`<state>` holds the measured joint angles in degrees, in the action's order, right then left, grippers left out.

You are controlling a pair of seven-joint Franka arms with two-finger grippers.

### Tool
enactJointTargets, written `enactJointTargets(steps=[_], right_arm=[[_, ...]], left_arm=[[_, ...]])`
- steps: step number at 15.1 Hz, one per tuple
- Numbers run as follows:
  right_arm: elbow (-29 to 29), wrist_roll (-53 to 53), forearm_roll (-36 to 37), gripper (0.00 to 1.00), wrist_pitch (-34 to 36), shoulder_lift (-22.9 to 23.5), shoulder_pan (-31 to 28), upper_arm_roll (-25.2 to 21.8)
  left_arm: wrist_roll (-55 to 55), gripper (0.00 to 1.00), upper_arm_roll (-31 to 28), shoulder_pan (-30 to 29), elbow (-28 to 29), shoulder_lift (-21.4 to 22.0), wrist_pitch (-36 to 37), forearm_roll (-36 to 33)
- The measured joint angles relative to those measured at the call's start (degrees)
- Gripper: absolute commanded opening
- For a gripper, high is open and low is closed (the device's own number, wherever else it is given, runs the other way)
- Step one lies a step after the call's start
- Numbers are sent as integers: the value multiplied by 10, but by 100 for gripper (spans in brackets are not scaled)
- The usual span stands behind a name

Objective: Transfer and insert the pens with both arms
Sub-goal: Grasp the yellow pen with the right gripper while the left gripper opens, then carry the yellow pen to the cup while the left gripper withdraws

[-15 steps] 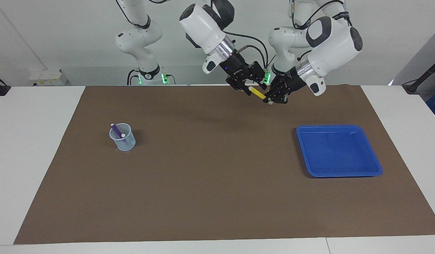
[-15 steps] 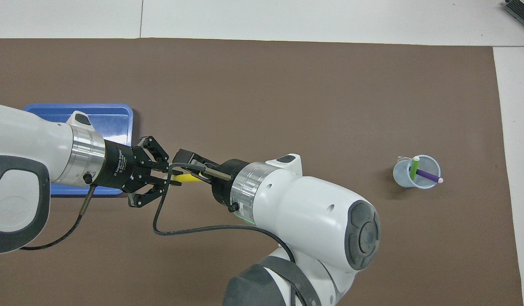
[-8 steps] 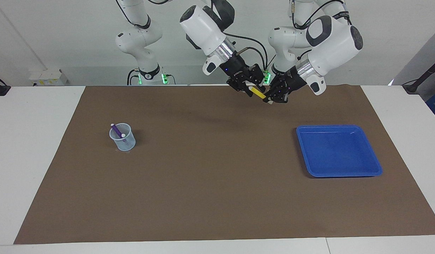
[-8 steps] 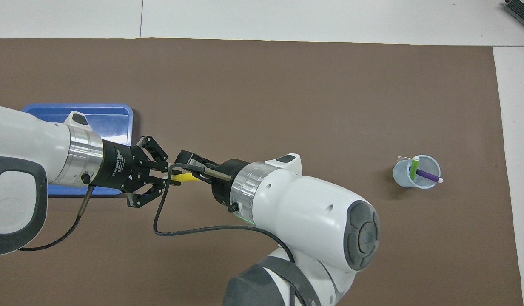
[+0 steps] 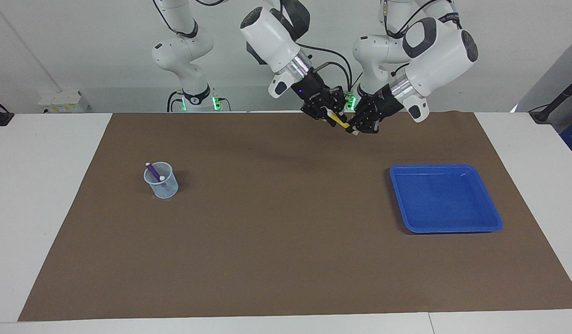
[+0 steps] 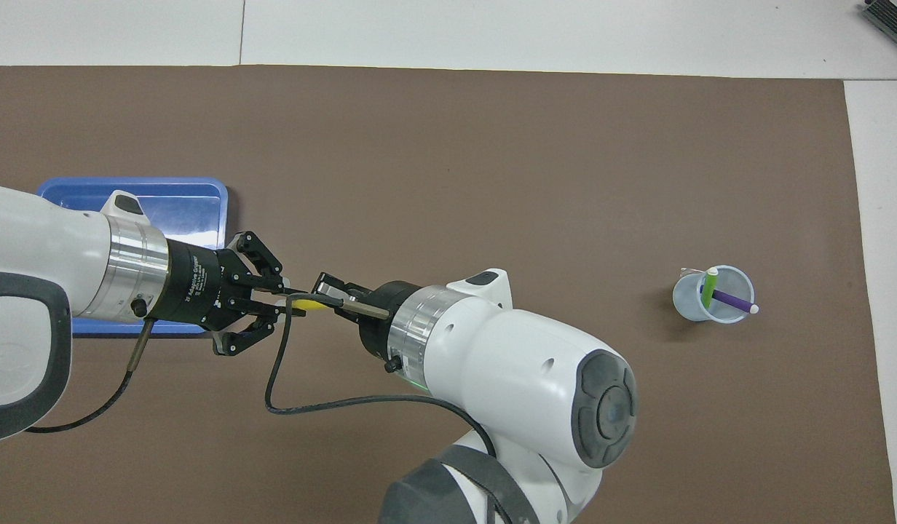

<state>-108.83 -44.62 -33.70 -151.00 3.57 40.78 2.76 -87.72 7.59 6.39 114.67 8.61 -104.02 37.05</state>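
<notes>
At the right arm's end of the table, well apart from any fingers: clear cup (image 5: pixel 160 182) with purple pen (image 5: pixel 152 172) and green pen (image 6: pixel 710 280) standing tilted inside. Counts as two pens of three inserted, so the bigger part of the task looks done.

Next, up in the air over the brown mat (image 5: pixel 276 241): right gripper (image 5: pixel 330 116), fingers still closing on the upper end of the yellow pen (image 5: pixel 339 122). Just beside it, at the lower end of the same pen: left gripper (image 5: pixel 354 128), fingers clamped on it. Hangs slanted between the two pairs of fingertips, held by the left pair, resting on nothing. Looks like the middle of the handover: left grip on, right one still closing.

Toward the left arm's end, lower than the left fingers and apart from them: blue tray (image 5: pixel 444 199), with no pen visible in it. Seems to be the pick-up place.

Left to do, as a judgement only: finish closing the right fingers, open the left ones, carry the yellow pen with the right arm over to the cup, lower it in beside the other two, let go. Needs some care at the rim, because the cup is narrow and already crowded.
</notes>
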Motion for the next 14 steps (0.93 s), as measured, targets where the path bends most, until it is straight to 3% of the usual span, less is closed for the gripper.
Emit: enactJointTargets(steps=[2,3,4,5,6,14], right_arm=[[0,0,0,0,0,0,0,0],[0,0,0,0,0,0,0,0],[0,0,0,0,0,0,0,0],[0,0,0,0,0,0,0,0],[0,0,0,0,0,0,0,0],[2,16,2,0,18,0,1,1]], left_arm=[[-1,0,0,0,0,0,0,0],[-1,0,0,0,0,0,0,0],[-1,13,0,0,0,0,0,0],[-1,94,0,0,0,0,0,0],[-1,100,0,0,0,0,0,0],[49,100,3,6,1,5,-8,0]])
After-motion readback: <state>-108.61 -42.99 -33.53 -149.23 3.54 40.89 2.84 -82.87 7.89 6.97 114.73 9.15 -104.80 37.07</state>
